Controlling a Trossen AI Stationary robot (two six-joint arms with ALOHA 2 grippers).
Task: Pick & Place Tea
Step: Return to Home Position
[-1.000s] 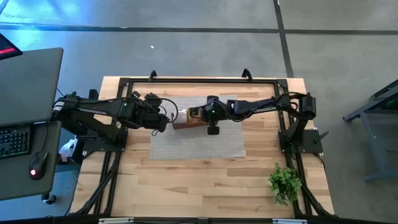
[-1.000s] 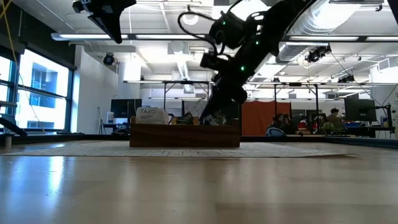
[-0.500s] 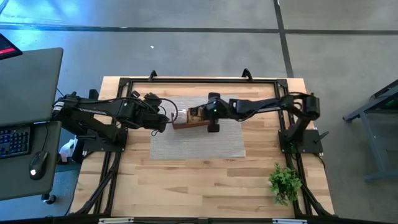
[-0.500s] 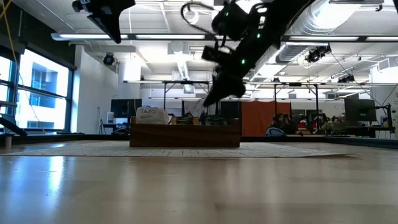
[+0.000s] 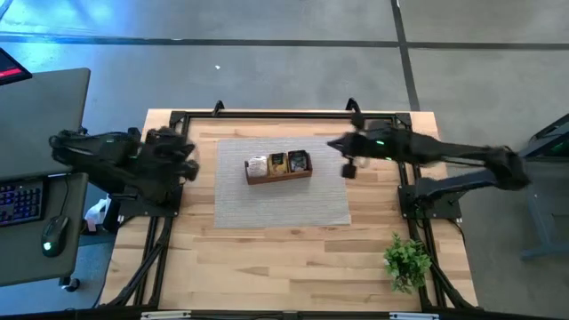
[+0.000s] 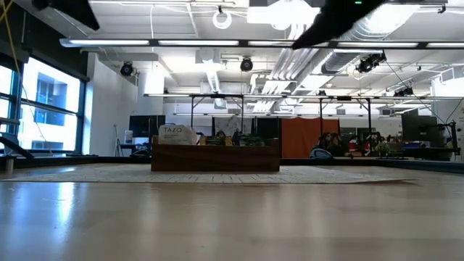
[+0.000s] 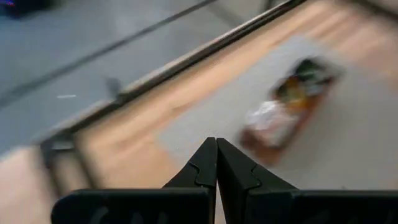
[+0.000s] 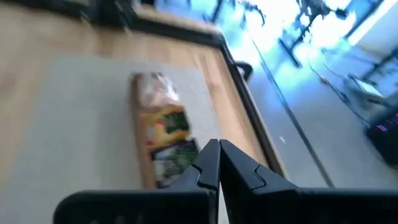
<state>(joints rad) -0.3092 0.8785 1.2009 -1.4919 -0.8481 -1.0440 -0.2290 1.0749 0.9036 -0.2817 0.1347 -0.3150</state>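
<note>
Now the tea [image 5: 277, 164] is sitting inside the wooden tray [image 5: 279, 179] on the grey mat [image 5: 284, 210]. White bags are lying in the left part, yellow in the middle and dark on the right. The tray's long side is running left to right, a little slanted. The left gripper [image 7: 216, 144] is hanging by the table's left edge, pinched closed and empty. The right gripper [image 8: 218, 144] is hanging just right of the tray, also closed and empty.

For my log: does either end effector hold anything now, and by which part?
Nothing is held. The left end effector and the right end effector are both shut and empty, away from the tray.
</note>
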